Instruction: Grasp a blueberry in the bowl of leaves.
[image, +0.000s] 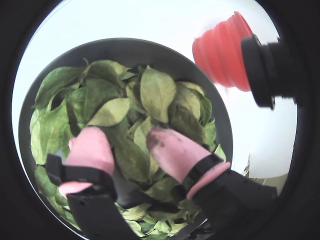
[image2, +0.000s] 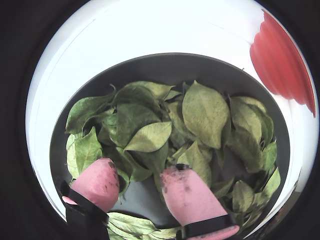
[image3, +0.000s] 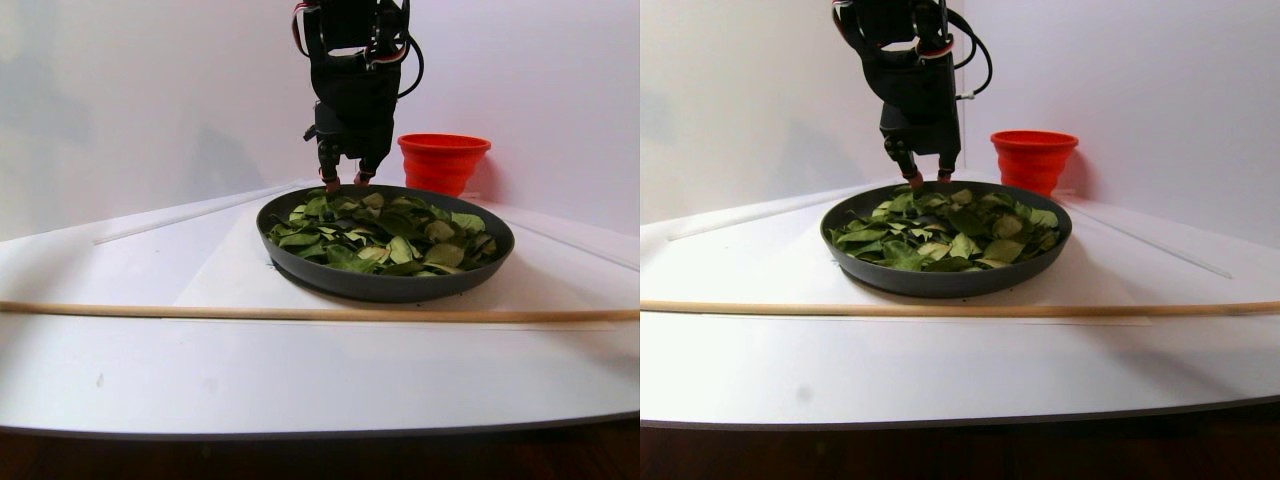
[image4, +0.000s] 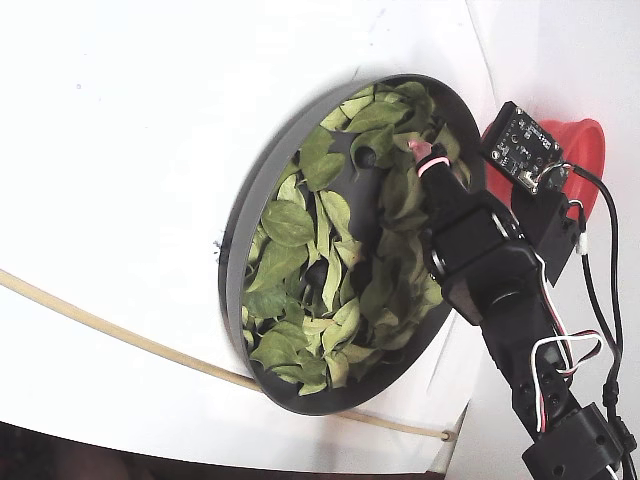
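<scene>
Wrist view first: the gripper (image: 127, 142) reaches in from the bottom edge with its two pink-tipped fingers (image: 90, 147) only a little apart, the tips pressed down among the leaves (image: 157, 92) with a few leaves lying in the gap between them; nothing is clamped between the pads. The right-hand pad is smudged with dark marks. In the other wrist view the gripper (image2: 140, 180) shows the same narrow stance, and a patch of bare dark floor of the bowl (image2: 165, 67) is exposed between the fingers (image2: 190, 195). The leaves (image2: 205, 112) fill most of the bowl. A red cup (image: 225, 52) stands just beyond the bowl's rim (image: 125, 47) on the white table (image: 150, 22). In the stereo pair view the gripper (image3: 343, 183) comes down at a slant onto the far edge of the leaf pile. In the fixed view a small dark round thing, seemingly the blueberry (image4: 367, 157), lies among the leaves near the pink fingertip (image4: 421, 151), apart from it; I cannot be sure of it. A thin wooden stick (image3: 300, 313) lies across the table in front of the bowl (image3: 380, 285). No readable writing shows anywhere.
</scene>
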